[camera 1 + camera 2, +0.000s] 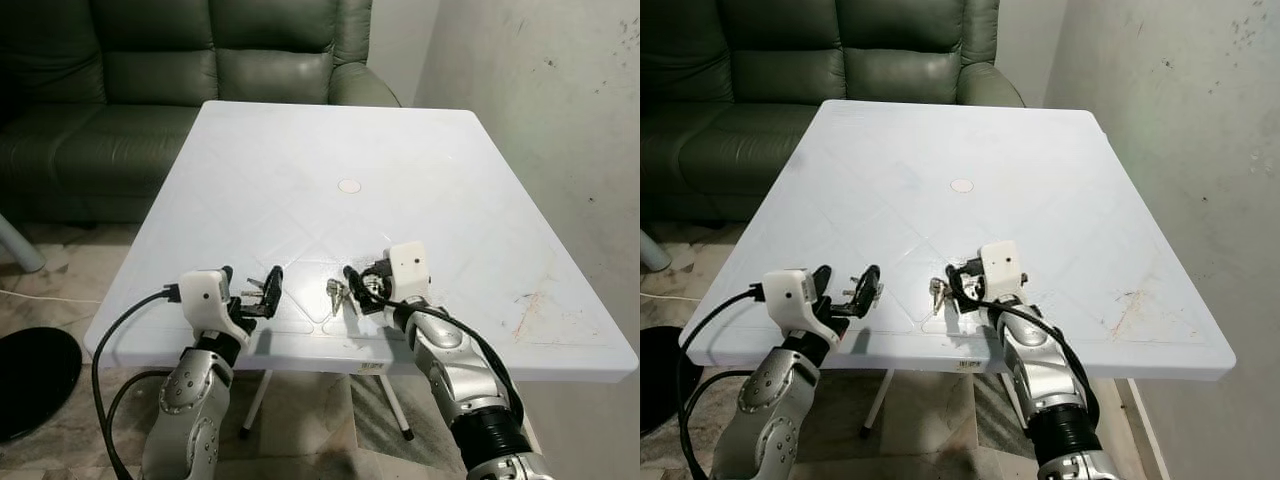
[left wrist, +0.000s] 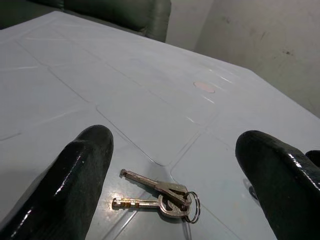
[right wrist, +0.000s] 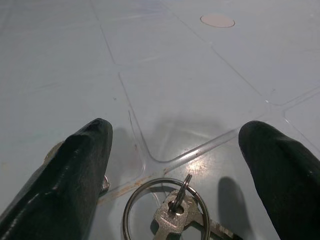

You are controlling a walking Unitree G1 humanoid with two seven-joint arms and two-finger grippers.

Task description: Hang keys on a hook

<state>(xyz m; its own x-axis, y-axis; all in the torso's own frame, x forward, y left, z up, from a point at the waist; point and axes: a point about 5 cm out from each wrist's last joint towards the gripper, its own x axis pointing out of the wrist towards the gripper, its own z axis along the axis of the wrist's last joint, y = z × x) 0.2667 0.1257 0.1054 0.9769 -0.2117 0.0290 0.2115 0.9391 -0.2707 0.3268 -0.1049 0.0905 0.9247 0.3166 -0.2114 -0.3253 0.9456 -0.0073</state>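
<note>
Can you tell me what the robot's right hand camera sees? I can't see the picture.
A bunch of silver keys on a metal ring lies on a white table, just between the two black fingers of the open right gripper. Farther back on the table is a small round cap.

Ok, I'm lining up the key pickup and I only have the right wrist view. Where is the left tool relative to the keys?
Observer: The left tool is over the near edge of the table, to the left of the keys. It is open and points toward them.
Operator: And my right tool, seen from the head?
Observer: The right tool sits low over the table on the keys' right side, open.
Operator: What lies beyond the table?
Observer: A dark green sofa stands behind the far edge, and a pale wall runs along the right.
</note>
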